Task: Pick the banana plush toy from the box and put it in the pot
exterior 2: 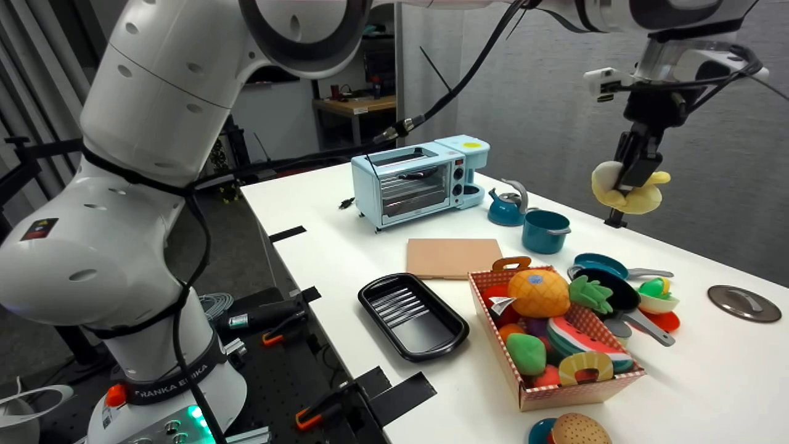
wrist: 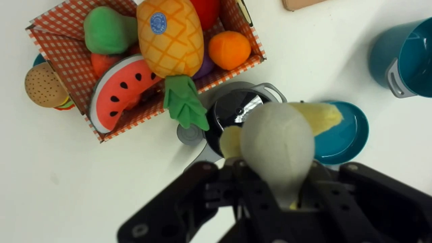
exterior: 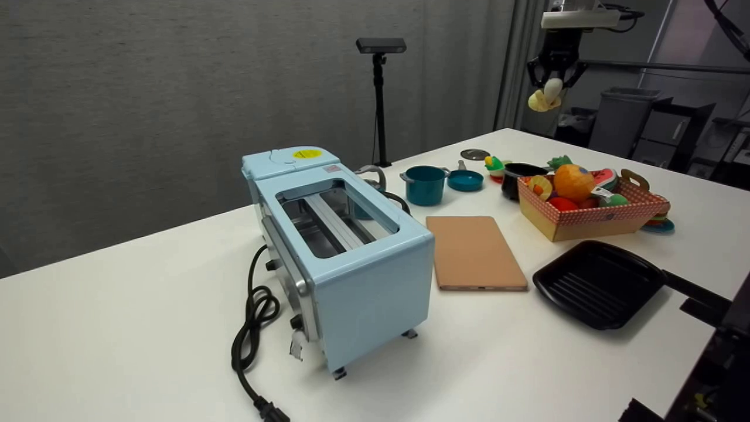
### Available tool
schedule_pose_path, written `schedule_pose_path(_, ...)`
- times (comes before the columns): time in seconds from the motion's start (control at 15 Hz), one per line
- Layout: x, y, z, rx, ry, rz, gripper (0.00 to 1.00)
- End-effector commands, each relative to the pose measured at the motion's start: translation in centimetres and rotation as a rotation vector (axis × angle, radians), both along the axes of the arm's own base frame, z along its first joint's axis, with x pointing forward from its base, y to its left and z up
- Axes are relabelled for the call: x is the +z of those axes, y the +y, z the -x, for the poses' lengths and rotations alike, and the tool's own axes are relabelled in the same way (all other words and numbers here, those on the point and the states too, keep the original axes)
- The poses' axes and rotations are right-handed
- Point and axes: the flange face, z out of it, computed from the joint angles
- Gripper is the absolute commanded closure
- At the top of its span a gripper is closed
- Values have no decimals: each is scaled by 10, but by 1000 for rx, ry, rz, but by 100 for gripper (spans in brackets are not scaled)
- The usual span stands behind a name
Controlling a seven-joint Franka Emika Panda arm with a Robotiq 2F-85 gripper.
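The banana plush toy [exterior 2: 644,198], yellow with a white inner part, is held high above the table in both exterior views. My gripper [exterior: 555,76] is shut on it. In the wrist view the toy's white bulb [wrist: 278,138] sits between the fingers and hides part of the fingertips. The box [exterior 2: 576,398], tan with red checkered lining, stands on the table full of plush fruit. The teal pot [exterior 2: 545,233] stands upright beyond the box, towards the toaster. It also shows in the wrist view [wrist: 383,57] at the right edge, apart from the gripper. Its visible inside looks empty.
A teal pan [exterior 2: 599,264], a black pot [exterior 2: 607,290] and a teal kettle [exterior 2: 505,209] stand near the teal pot. A pale-blue toaster [exterior: 375,310], brown board [exterior: 477,252], black grill pan [exterior: 597,284] and glass lid [exterior 2: 744,303] lie around. A camera stand [exterior: 379,105] rises behind.
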Motion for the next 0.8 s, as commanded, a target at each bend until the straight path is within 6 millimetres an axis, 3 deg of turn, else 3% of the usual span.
schedule_pose_path(0.0, 5, -5, -5, -26, 5, -43, 96)
schedule_pose_path(0.07, 4, -6, -5, -27, 11, -47, 96)
schedule_pose_path(0.13, 4, -6, -5, -25, 18, -50, 60)
schedule_pose_path(0.2, 3, -6, -5, -25, 25, -53, 60)
schedule_pose_path(0.73, -3, -5, -6, -19, 42, -74, 1)
